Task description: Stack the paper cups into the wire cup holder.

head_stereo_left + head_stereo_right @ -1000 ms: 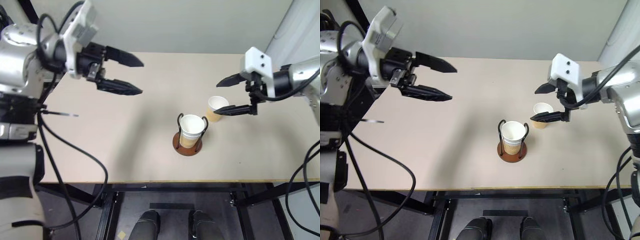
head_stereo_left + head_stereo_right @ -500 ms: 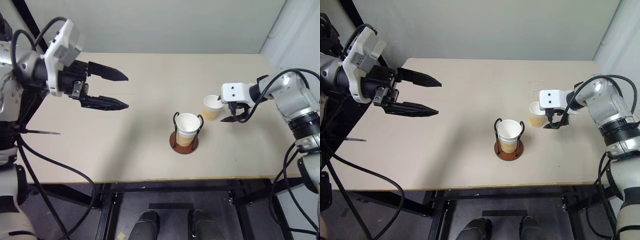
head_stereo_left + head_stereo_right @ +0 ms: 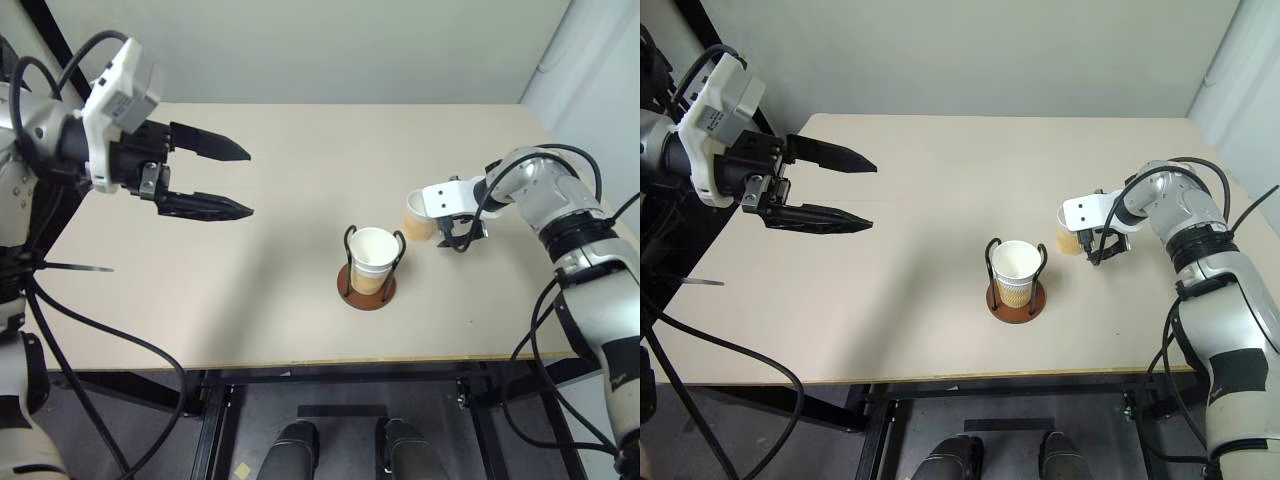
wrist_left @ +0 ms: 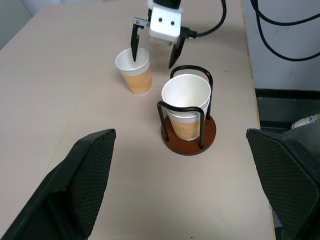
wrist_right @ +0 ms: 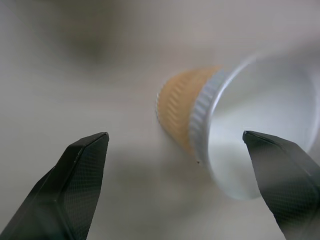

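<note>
The wire cup holder (image 3: 367, 288), a reddish-brown disc with black wire loops, stands mid-table. A paper cup (image 3: 371, 256) sits upright in it, and a second rim shows lower on that cup's side. Another paper cup (image 3: 417, 220) stands upright on the table just behind and to the right of the holder. My right gripper (image 4: 153, 56) points down over this loose cup (image 4: 134, 70), open. One finger hangs over its mouth and the other is outside, on the holder's side. My left gripper (image 3: 228, 181) hovers open and empty, high over the table's left part.
The beige table (image 3: 250, 300) carries the holder and the loose cup only. Its front edge runs close below the holder, and black cables hang off both arms at the sides.
My right gripper has come down and turned fingers-down over the loose cup, from a level pose beside it. The left gripper stays open at the left, but a little further left and toward the front; the camera view shifted.
</note>
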### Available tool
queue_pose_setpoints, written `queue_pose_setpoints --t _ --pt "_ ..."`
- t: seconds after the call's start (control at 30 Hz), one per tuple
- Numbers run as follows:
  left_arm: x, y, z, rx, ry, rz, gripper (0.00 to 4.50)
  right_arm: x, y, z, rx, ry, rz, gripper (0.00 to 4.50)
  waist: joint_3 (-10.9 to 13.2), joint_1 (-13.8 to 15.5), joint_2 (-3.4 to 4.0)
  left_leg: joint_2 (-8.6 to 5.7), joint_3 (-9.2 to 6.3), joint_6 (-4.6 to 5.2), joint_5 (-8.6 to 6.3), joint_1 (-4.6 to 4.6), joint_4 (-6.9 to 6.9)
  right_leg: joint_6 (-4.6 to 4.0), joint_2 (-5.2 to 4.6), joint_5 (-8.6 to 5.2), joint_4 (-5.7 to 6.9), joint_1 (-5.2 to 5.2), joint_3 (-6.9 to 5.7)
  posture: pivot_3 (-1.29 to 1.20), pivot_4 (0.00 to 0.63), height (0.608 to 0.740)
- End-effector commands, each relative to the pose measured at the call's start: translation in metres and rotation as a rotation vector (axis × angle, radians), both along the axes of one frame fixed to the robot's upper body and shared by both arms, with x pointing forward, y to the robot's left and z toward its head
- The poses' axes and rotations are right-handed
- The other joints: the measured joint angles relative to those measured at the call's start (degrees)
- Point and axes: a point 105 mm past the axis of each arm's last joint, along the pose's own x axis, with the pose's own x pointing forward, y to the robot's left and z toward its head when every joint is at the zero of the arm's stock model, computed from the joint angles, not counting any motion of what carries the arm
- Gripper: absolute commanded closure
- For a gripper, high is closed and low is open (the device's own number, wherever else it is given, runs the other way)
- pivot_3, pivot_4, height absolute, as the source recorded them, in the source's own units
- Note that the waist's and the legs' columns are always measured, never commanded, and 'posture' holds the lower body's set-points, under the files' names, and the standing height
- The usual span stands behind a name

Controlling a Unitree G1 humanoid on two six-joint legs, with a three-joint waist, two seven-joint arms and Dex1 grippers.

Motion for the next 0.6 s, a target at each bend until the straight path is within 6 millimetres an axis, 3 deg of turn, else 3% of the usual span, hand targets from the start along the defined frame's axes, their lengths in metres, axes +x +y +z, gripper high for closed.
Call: queue_pose_setpoints --t 0.03,0.4,0.47,0.6 --pt "-0.006 0.001 0.012 -0.003 -0.059 0.006 0.0 0.006 0.002 0.011 -0.031 -0.05 0.003 0.62 0.0 -0.01 0.0 0.01 -0.01 -0.03 -0.03 0.0 -0.01 -0.01 0.0 -0.01 0.0 -0.01 0.0 0.0 0.15 0.74" --pt "-0.002 0.005 0.008 0.029 -0.055 0.012 0.0 -0.004 0.016 0.035 0.069 -0.003 0.062 4.48 0.01 0.0 0.02 0.05 -0.02 -0.13 -0.11 -0.05 -0.05 -0.12 0.01 -0.07 -0.03 -0.03 -0.05 0.0 0.15 0.74" --pt "-0.001 0.005 0.008 0.032 -0.057 0.012 0.0 -0.012 0.016 0.051 0.09 -0.009 0.094 4.48 0.02 0.01 0.03 0.06 -0.02 -0.14 -0.11 -0.05 -0.05 -0.14 0.01 -0.08 -0.03 -0.04 -0.06 0.0 0.15 0.74" --pt "0.0 0.004 0.003 0.035 -0.046 0.004 0.0 -0.038 0.021 0.102 0.136 -0.083 0.165 4.48 0.02 0.09 0.04 0.06 -0.02 -0.15 -0.11 -0.27 -0.03 -0.17 0.01 -0.1 -0.05 -0.15 -0.12 0.0 0.15 0.74"
